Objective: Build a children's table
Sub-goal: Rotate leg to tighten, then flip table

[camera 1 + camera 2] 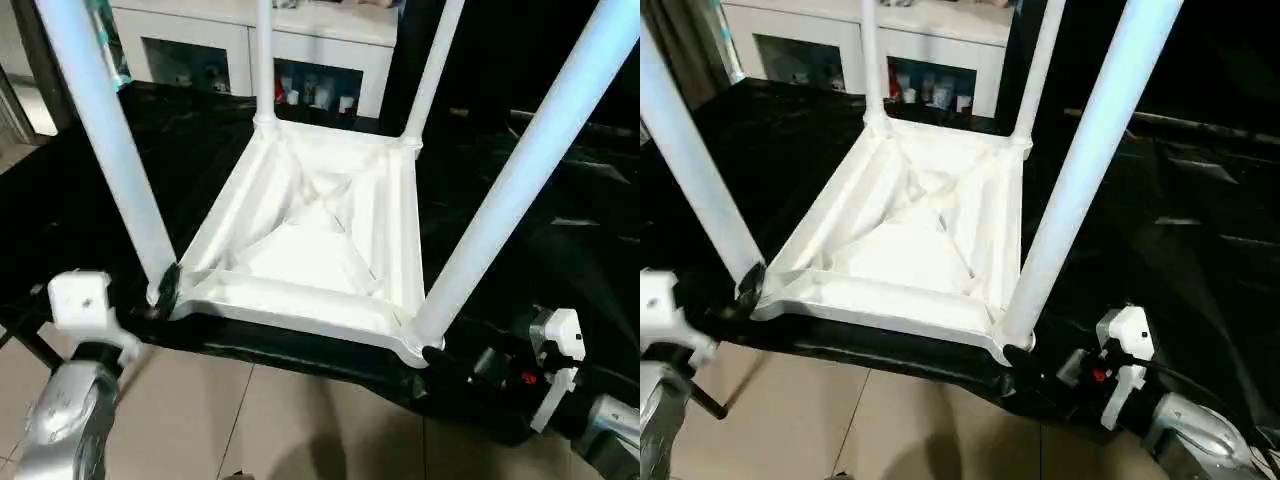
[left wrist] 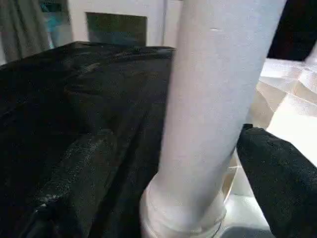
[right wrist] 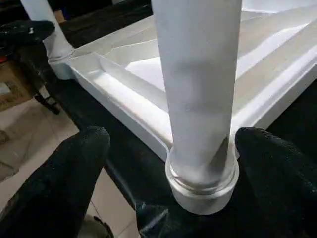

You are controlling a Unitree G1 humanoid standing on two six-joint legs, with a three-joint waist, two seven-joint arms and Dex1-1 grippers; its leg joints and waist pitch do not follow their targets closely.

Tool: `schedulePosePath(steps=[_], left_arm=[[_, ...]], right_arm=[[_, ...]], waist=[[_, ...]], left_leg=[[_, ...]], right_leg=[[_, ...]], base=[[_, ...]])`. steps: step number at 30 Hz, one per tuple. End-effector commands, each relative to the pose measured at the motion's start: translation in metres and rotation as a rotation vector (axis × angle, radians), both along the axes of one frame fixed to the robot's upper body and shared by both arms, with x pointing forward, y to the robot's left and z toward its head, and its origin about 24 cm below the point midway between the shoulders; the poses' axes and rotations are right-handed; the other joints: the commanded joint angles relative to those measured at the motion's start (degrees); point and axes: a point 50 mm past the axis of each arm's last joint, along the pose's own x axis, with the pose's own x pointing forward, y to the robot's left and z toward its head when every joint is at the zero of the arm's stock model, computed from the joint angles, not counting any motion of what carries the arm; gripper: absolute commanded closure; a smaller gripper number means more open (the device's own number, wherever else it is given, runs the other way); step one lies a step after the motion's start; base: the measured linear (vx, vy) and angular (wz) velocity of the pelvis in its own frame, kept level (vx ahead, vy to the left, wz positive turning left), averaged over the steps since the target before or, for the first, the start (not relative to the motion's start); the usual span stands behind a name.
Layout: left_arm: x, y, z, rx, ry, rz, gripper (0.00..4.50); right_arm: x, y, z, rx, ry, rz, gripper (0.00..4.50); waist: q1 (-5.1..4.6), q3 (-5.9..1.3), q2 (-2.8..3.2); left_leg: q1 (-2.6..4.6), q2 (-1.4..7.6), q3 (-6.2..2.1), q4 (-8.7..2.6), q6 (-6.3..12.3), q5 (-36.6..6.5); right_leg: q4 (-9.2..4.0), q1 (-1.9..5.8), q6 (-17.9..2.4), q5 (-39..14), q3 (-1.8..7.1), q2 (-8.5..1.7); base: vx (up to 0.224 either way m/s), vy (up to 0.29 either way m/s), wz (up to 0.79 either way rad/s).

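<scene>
The children's table lies upside down on a black cloth, its white tabletop (image 1: 290,300) showing the ribbed underside. A white leg stands in each corner socket. My left gripper (image 1: 163,290) is at the base of the near-left leg (image 1: 110,140). One black finger (image 2: 277,168) sits just beside that leg (image 2: 213,99), with a small gap. My right gripper (image 3: 173,136) is open around the base of the near-right leg (image 1: 530,160), its two fingers (image 3: 74,168) on either side, one right up against the leg and the other well clear. The far legs (image 1: 264,60) rise at the back.
The black cloth (image 1: 560,240) covers the work surface. The tabletop's near rim lies close to its front edge, with tiled floor (image 1: 300,420) below. A white cabinet (image 1: 330,50) stands behind. A dark stand leg (image 1: 30,345) shows at the lower left.
</scene>
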Motion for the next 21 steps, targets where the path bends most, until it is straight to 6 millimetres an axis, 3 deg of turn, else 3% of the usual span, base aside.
schedulePosePath(steps=[1,2,11,15,21], left_arm=[[0.004,-0.005,-0.003,-0.003,0.018,-0.025,0.15],[0.005,-0.006,-0.002,-0.003,0.015,-0.023,0.4],[0.012,-0.008,0.003,-0.015,-0.008,-0.036,1.13],[0.014,-0.009,0.005,-0.016,-0.022,-0.039,1.34],[0.013,-0.012,0.009,-0.016,-0.037,-0.053,1.75]], right_arm=[[0.005,0.0,0.006,-0.013,-0.039,-0.011,0.0],[0.007,-0.001,0.006,-0.021,-0.052,-0.031,0.0],[0.021,0.011,0.004,-0.042,-0.113,-0.131,0.0],[0.03,0.025,0.0,-0.02,-0.124,-0.136,0.0],[0.045,0.035,-0.007,-0.011,-0.141,-0.231,0.64]], waist=[[0.07,-1.62,0.58],[0.04,-1.64,0.54],[-0.12,-1.99,0.55],[-0.3,-1.92,0.56],[-0.43,-1.75,0.53]], left_leg=[[0.19,4.6,-2.04,-5.3,1.17,-13.5],[0.22,4.6,-2.04,-5.29,1.11,-13.49],[0.17,4.56,-1.87,-5.03,1.46,-9.82],[0.16,4.54,-1.84,-5.14,1.1,-10.96],[0.28,4.6,-1.77,-5.4,-0.18,-11.55]], right_leg=[[-4.98,0.95,-7.04,-10.86,3.51,-5.79],[-4.97,0.94,-7.12,-10.82,3.52,-5.79],[-4.21,1.07,-8.77,-4.83,3.47,-5.62],[-4.29,1.02,-8.98,-6.55,3.47,-5.77],[-4.23,0.81,-8.95,-6.71,3.59,-5.58]], base=[[0.0,0.0,0.0],[0.0,0.0,0.0],[0.0,0.0,0.0],[0.0,0.0,0.0],[0.0,0.0,0.0]])
